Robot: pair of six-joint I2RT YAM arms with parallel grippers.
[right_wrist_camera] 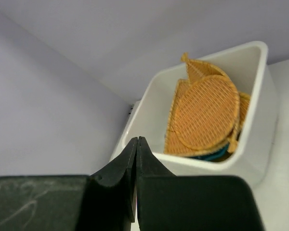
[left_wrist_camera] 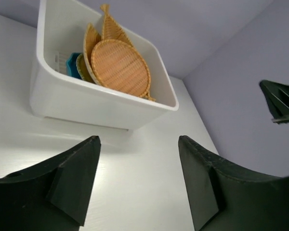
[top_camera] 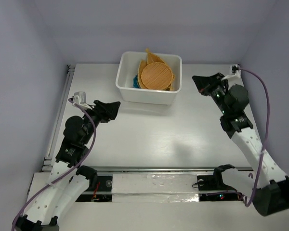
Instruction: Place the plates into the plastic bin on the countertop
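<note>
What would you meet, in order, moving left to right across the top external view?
Metal rail → left gripper → white plastic bin → right gripper.

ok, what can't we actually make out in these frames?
- The teal plate: only a sliver shows in each view, because the wicker plates cover the rest.
- How many wicker plates there are: the round wicker plate on top overlaps the others in every view.
- The floor of the bin: hidden under the stack in the top view.
</note>
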